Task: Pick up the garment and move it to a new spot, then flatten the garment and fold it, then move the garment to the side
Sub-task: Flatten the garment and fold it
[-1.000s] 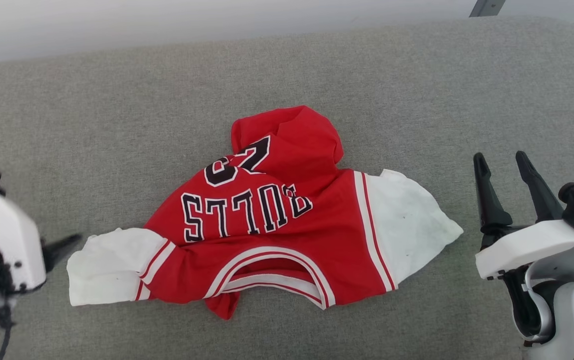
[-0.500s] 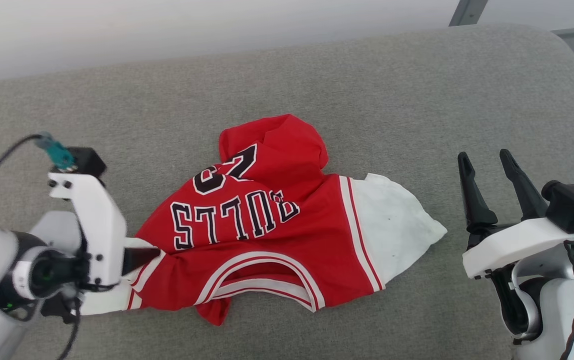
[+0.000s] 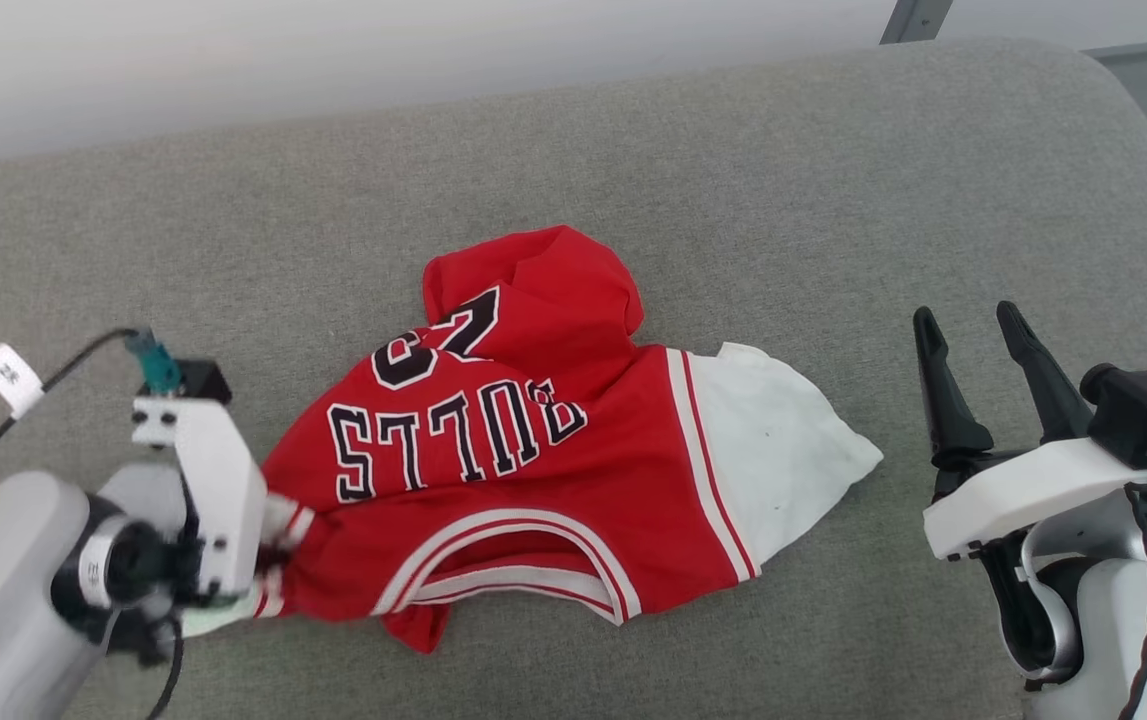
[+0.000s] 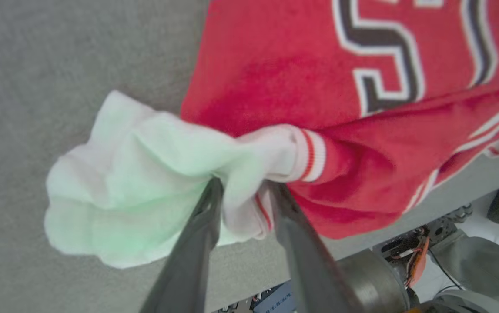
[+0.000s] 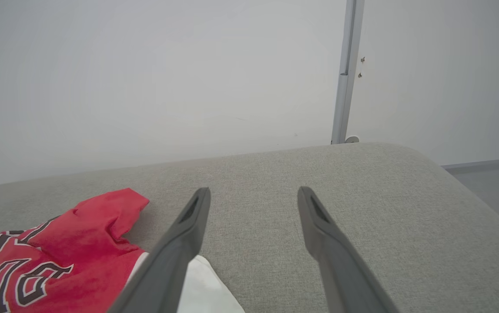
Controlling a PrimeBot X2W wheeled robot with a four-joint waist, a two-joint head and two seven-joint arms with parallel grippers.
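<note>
Shows red jersey (image 3: 523,470) crumpled mid-cushion (image 3: 783,180), lettering upside down. Pinches its bunched white sleeve (image 4: 145,182) with left gripper (image 4: 245,187); holds right gripper (image 3: 965,312) spread wide, empty, near the other sleeve, not touching. Looks like flattening step. Calls next for firm hold, then drawing sleeve a little outward, low, to spread it flat without letting fabric slip.

Grey fabric-covered counter (image 3: 833,180) spans the frame, its corner rounded at upper right. White wall (image 3: 333,60) along top. Grey upright post (image 5: 346,74), upper right.
</note>
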